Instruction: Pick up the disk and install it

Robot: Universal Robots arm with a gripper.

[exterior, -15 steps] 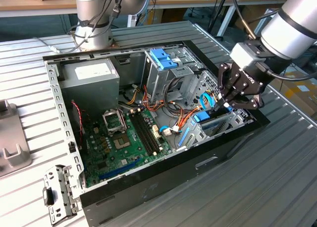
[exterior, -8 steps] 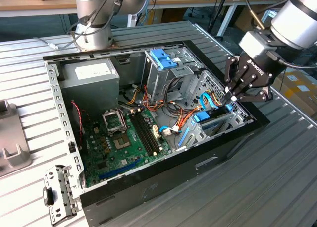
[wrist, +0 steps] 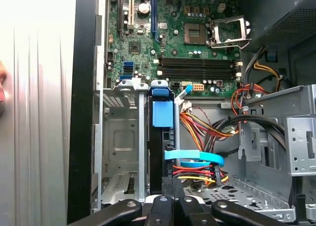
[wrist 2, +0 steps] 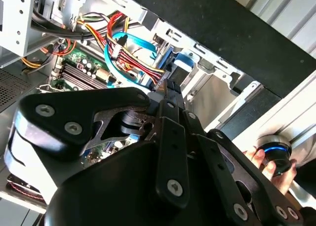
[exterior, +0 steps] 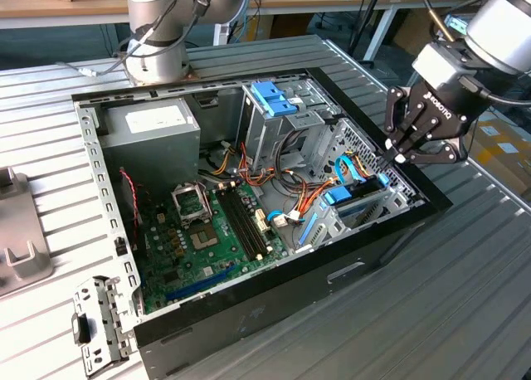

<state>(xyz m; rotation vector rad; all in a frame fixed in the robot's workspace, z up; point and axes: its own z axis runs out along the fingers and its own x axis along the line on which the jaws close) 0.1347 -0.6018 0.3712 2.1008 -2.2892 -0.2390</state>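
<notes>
Where PC case (exterior: 274, 309) sits: ribbed table (exterior: 465, 314)

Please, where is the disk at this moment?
The disk stands on edge in the drive bay at the exterior view's right end of the open computer case, directly below the end effector and beside the orange and red cables.
</notes>
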